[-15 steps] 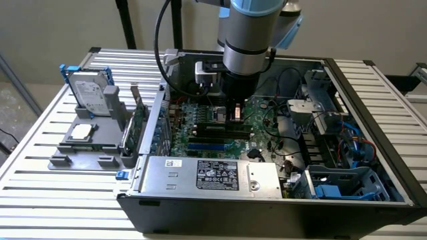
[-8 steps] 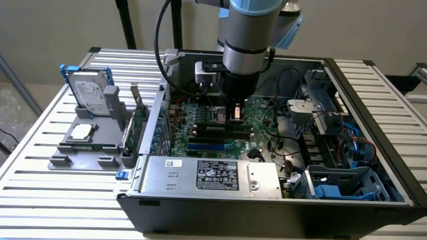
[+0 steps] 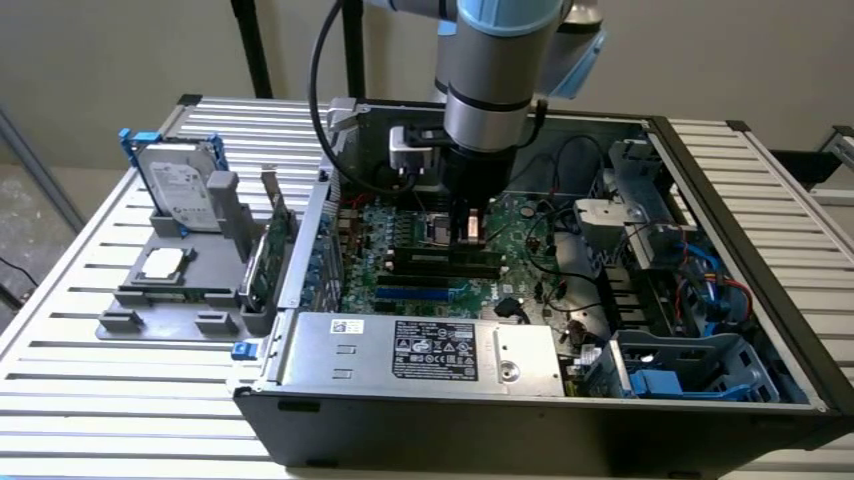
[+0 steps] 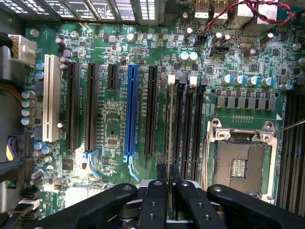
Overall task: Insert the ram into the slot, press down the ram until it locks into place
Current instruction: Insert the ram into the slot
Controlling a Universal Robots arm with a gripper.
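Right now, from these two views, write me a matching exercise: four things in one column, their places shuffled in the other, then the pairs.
1. ram
2. hard drive
3. blue socket
4. power supply

A. outside the case, on the grey stand
B. inside the case, black label on top
C. gripped by the end effector
D. on the motherboard, between black sockets

Pairs: 1-C, 2-A, 3-D, 4-B.

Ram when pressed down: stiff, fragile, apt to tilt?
The ram, edge-on, is a very thin board: probably light, stiff lengthwise, but easily cracked sideways. The fingers pinch it at one narrow spot, so it may tilt if pressed unevenly.
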